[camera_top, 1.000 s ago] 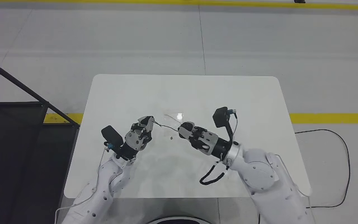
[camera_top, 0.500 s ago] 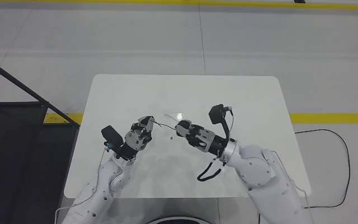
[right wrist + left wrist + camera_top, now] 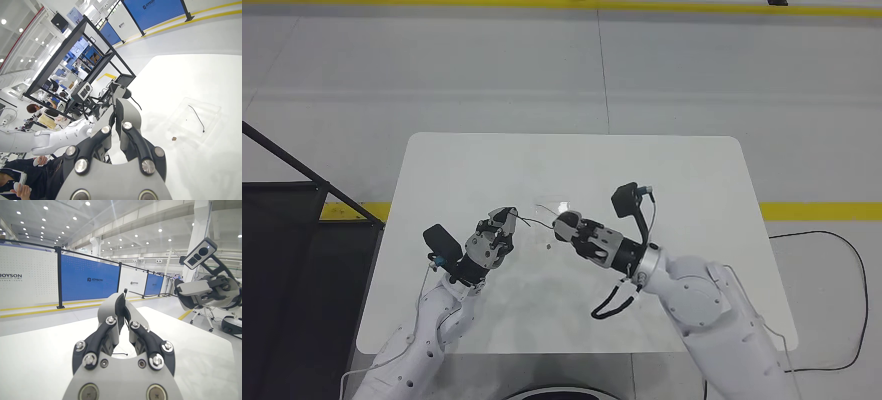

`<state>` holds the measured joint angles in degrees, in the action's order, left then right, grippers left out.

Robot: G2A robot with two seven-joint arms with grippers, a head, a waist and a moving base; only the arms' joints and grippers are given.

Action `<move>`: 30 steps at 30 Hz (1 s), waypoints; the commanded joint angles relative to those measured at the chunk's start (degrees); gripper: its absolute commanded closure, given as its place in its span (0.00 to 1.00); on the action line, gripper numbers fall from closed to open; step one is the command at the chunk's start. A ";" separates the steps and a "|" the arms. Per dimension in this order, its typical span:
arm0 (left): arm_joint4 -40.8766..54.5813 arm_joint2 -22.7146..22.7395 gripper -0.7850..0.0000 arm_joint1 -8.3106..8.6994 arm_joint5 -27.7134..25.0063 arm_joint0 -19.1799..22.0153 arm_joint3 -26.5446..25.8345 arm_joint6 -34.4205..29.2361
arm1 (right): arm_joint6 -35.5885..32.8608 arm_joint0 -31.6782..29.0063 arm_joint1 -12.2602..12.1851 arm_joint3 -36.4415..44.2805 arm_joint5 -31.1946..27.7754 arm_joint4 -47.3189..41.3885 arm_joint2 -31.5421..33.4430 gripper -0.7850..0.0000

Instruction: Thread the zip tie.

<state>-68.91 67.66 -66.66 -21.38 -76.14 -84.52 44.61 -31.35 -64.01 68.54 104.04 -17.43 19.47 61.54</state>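
The left fingers (image 3: 119,303) are pressing fully together on the zip tie (image 3: 125,291) just below its head, which is poking up past their tips. Its own tail is hanging free; the strap across the gap is a second tie, held by the right fingers (image 3: 118,110). These are also pinching shut, on that second tie as far as the left wrist view lets me judge. The ties and both sets of fingers are hanging in the air above the middle of the worktop (image 3: 692,170), apart from its surface.

Over the last second the right fingers are the ones travelling. They are creeping in toward the left fingers and a little farther out from the robot, so the gap between the two is shrinking. The left fingers are staying where they were, offering the head as a fixed target. Neither grip is changing.

For the task, this looks like the approach stage. The second tie's tail is being brought round toward the slot in the head but is not in it yet, so the threading itself is still to come. The tail tip is thin and free, so the aim will need to be fine.

Beyond the right fingers, a clear tray (image 3: 209,115) is lying on the worktop with a spare tie (image 3: 197,117) in it.
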 commanded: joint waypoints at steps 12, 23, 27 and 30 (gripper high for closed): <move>0.00 0.00 1.00 0.00 0.00 0.00 0.00 0.00 | -0.34 0.70 0.19 -0.68 0.71 -0.79 -0.07 1.00; 0.00 0.00 1.00 0.00 0.00 0.00 0.00 0.00 | -0.13 0.55 0.25 -0.77 0.00 -1.37 0.19 1.00; 0.00 0.00 1.00 0.00 0.00 0.00 0.00 0.00 | -0.08 0.29 0.24 -0.64 -0.14 -1.23 0.26 1.00; 0.00 0.00 1.00 0.00 0.00 0.00 0.00 0.00 | -0.23 0.22 0.24 -0.55 -0.26 -1.14 0.28 1.00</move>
<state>-68.91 67.66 -66.66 -21.38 -76.14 -84.52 44.61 -31.50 -63.78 68.78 103.47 -17.66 18.31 61.80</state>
